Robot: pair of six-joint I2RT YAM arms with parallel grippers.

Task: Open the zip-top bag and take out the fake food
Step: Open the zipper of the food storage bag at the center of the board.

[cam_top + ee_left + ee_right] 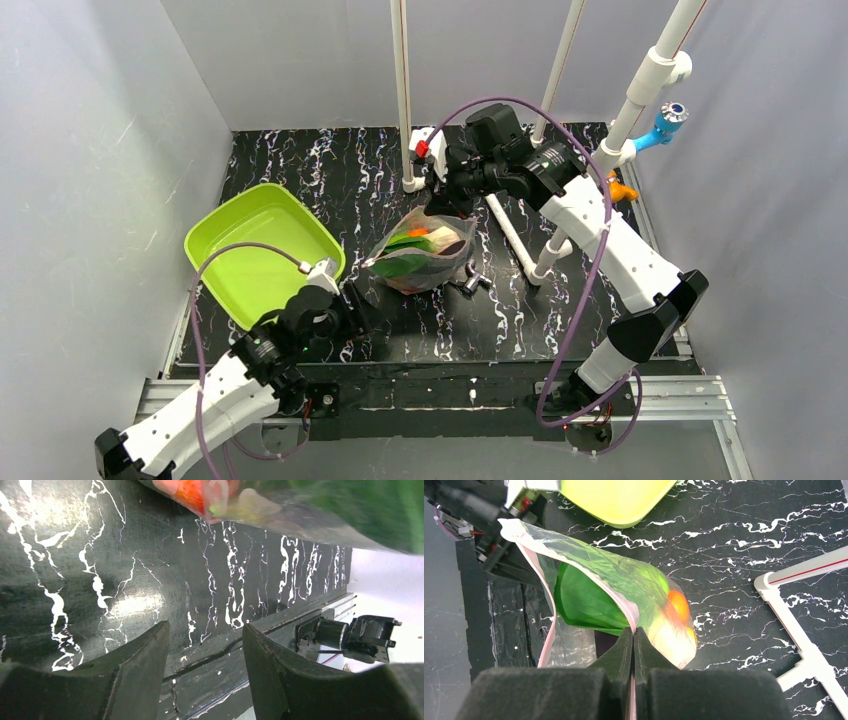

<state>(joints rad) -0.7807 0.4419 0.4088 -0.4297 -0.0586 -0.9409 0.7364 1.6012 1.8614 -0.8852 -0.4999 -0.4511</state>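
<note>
**Worktop and tray.** Black, white-veined worktop [330, 170] with a lime-green tray [215, 228] against its left edge, probably set there to receive what came out.

**Bag.** The zip-top bag [420, 258] lay about the middle of the worktop. Its far end was drawn up toward the far edge by the right gripper [634, 636], which was pinched tight on the pinkish zip strip. This hold appeared meant to anchor one lip so that the mouth could be pulled apart. In the right wrist view the film was clear and crinkled and the strip was parted, with one lip running off toward the left gripper [205, 628].

**Left gripper.** It stood just beside the bag's near-left corner, fingers spread with only worktop between them, gripping nothing. It seemed poised to take the free lip.

**Contents.** The fake food [584, 600] was inside the bag. A leafy green piece filled most of it, and an orange piece [679, 605] and pale yellow ones crowded the closed end.

**Other.** A small metal fitting [470, 283] lay just beside the bag, toward the right edge.
</note>
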